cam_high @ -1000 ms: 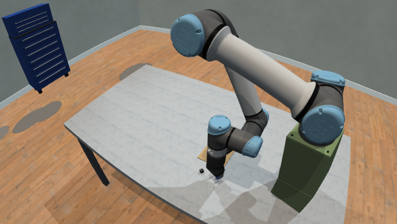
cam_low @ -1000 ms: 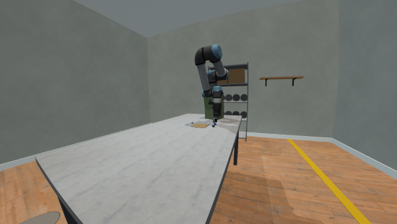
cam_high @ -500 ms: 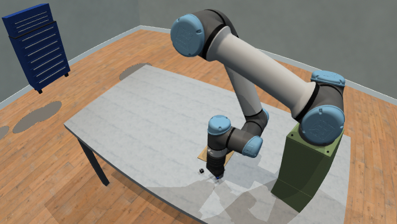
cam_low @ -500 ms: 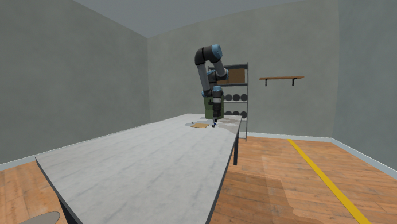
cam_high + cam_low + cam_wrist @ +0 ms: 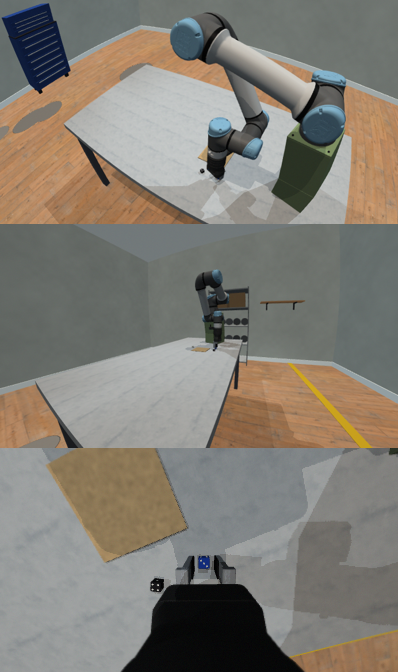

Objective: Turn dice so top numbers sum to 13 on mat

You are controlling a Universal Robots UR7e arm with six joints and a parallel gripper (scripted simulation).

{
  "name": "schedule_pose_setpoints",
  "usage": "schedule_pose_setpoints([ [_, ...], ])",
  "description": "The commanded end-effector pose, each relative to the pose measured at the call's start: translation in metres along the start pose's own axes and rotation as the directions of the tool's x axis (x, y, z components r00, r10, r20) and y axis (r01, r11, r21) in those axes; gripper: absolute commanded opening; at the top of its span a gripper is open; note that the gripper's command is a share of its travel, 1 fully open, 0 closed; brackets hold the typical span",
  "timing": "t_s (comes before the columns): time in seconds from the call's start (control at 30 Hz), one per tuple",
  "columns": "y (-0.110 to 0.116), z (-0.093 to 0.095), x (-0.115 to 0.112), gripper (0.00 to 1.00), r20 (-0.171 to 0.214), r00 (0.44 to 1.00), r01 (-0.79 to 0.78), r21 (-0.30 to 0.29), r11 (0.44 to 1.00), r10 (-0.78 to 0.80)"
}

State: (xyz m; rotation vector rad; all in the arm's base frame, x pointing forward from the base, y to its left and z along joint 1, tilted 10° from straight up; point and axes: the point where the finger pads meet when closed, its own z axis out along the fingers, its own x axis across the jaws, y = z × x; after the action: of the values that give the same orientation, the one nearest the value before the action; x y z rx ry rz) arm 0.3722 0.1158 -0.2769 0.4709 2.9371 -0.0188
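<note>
The tan mat (image 5: 203, 156) (image 5: 201, 350) (image 5: 117, 498) lies flat on the table; no die shows on its visible part. The blue die (image 5: 204, 562) lies off the mat, with three diagonal pips facing the wrist camera. My gripper (image 5: 218, 179) (image 5: 204, 562) is open, with its fingers on either side of the blue die and a gap to each. The black die (image 5: 202, 170) (image 5: 157, 585) lies off the mat, left of the fingers in the wrist view; its top seems to show four pips. A small grey object (image 5: 192, 347), perhaps the third die, shows behind the mat; its number is unreadable.
The grey table (image 5: 129, 115) (image 5: 144, 385) carries the mat. The green robot pedestal (image 5: 299, 169) stands at its right in the top view. The table's edge shows at the lower right in the wrist view. The arm hides part of the mat in the top view.
</note>
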Motion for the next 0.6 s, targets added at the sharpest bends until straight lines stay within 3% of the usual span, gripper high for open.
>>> schedule_pose_setpoints([
  [0.0,0.0002,0.0047,-0.0003,0.64,0.001,1.0,0.0,0.0,1.0,0.0],
  [0.57,0.0002,0.0118,-0.0003,0.64,0.001,1.0,0.0,0.0,1.0,0.0],
])
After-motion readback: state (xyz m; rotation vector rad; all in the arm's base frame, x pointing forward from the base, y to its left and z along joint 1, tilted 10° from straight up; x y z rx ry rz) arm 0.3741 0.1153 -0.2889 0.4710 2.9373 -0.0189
